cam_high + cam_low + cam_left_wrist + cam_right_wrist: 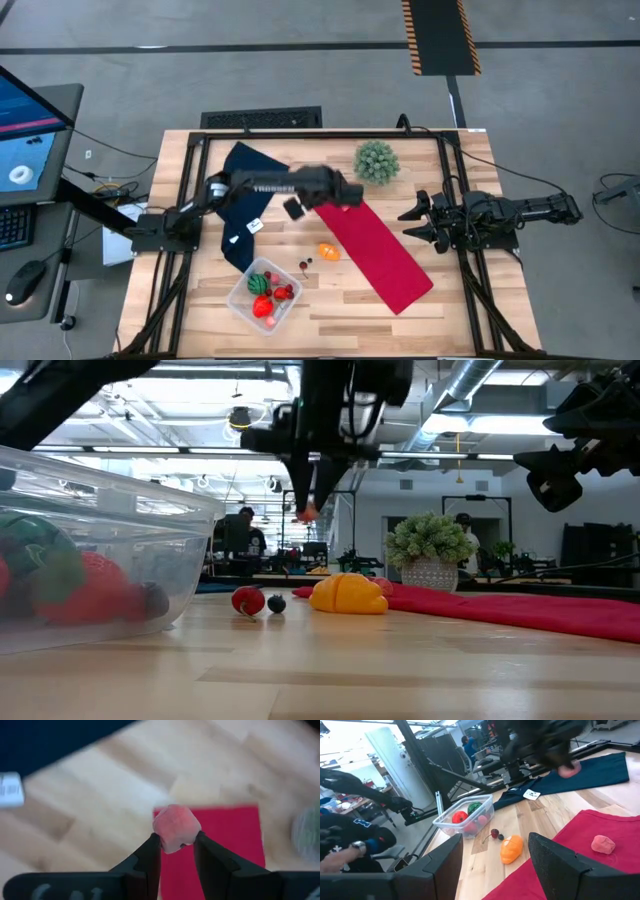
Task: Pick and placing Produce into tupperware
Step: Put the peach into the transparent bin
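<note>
The left gripper (176,842) pinches a pink piece (175,827) by its fingertips only, above the table; it could slip free before reaching the tupperware (264,295), which lies well off. The right gripper (495,865), fingers spread, waits aside.

- A red cloth (378,256) lies slantwise on the right half of the wooden worktop (450,310).
- A dark blue cloth (243,205) is spread at the left rear, with a small white tag (254,226) on it.
- A spiky green plant ball (376,161) stands just beyond the red cloth's far end; in the low view it seems to sit in a white pot (429,573).
- A monitor (30,130), keyboard (15,226) and mouse (25,281) sit beside the worktop.
</note>
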### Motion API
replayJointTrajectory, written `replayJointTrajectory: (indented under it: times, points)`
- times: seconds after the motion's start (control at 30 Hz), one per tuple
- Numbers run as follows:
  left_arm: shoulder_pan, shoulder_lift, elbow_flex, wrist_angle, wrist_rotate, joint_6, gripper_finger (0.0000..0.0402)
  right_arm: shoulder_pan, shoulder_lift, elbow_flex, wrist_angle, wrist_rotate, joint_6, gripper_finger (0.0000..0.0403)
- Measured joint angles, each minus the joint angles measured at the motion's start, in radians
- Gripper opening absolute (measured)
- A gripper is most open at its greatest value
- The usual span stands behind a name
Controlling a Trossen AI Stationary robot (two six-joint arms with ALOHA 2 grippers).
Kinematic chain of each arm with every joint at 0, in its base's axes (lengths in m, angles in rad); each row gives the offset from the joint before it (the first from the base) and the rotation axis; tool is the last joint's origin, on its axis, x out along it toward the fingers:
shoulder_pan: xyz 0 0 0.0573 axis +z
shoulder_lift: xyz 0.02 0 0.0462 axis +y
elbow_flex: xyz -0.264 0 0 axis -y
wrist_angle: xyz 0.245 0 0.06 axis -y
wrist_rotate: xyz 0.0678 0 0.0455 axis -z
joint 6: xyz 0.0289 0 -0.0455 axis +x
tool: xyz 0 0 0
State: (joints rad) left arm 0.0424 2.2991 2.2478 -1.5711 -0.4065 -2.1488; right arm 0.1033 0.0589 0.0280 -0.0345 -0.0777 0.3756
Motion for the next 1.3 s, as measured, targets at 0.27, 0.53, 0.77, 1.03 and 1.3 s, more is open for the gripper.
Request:
replayJointTrajectory:
  times: [0.27,0.53,0.77,1.03,1.3]
  points:
    - [-0.175,-0.008,0.0,0.0,-0.011,-0.182,0.0093,0.0,0.0,0.0,0.0,0.0,0.0,0.0249]
    - [-0.286,-0.009,-0.001,0.0,-0.109,-0.168,0.0093,0.0,0.0,0.0,0.0,0.0,0.0,0.0249]
    - [-0.416,-0.01,-0.014,-0.001,-0.152,-0.092,0.0093,0.0,0.0,0.0,0.0,0.0,0.0,0.0249]
    - [-0.562,-0.016,-0.143,-0.002,-0.146,-0.155,0.0093,0.0,0.0,0.0,0.0,0.0,0.0,0.0249]
    - [-0.625,-0.018,-0.245,-0.001,-0.124,-0.171,0.0093,0.0,0.0,0.0,0.0,0.0,0.0,0.0249]
